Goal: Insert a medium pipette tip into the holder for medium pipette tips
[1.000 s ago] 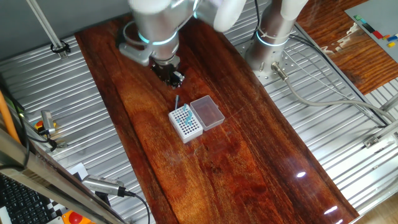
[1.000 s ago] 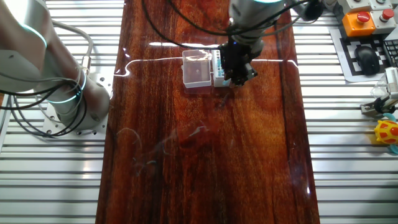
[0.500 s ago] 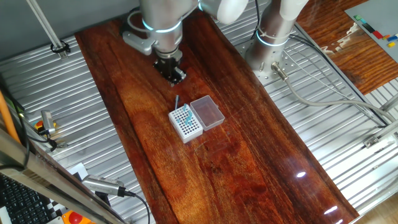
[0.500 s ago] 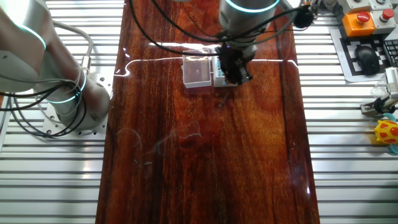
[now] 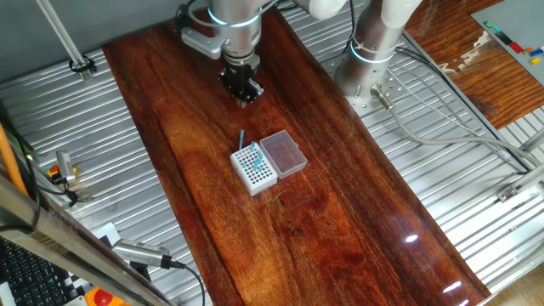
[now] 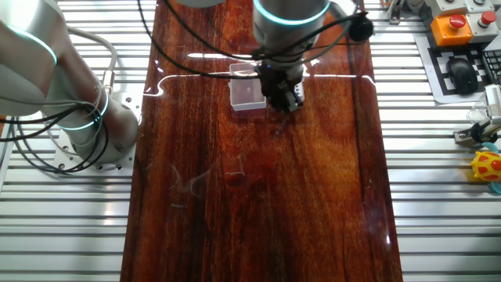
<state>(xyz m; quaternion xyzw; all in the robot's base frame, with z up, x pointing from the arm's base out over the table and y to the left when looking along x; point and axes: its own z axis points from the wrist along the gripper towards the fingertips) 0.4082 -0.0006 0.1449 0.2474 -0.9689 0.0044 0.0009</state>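
The holder for medium pipette tips [image 5: 254, 168] is a small white box with a grid of holes, and its clear pinkish lid [image 5: 283, 154] lies open beside it. A few bluish tips stand in the box. A slender pale medium pipette tip [image 5: 241, 138] lies on the wooden table just behind the box, and it shows faintly in the other fixed view [image 6: 277, 129]. My gripper [image 5: 241, 88] hangs above the table behind the tip, with its dark fingers closed and nothing in them. In the other fixed view my gripper [image 6: 283, 91] hides most of the box, and only the lid [image 6: 247, 94] and part of the box's right side show.
The dark wooden board [image 5: 323, 221] lies on ribbed metal tabletop. A second arm's base [image 5: 367, 59] stands at the back right with cables trailing. Tools and a keyboard sit at the left edge [image 5: 64, 174]. An emergency stop box [image 6: 452, 23] sits at the near left corner.
My gripper has moved away from the box, up and to the right in the one fixed view and leftward in the other. The box and the tip have not moved.
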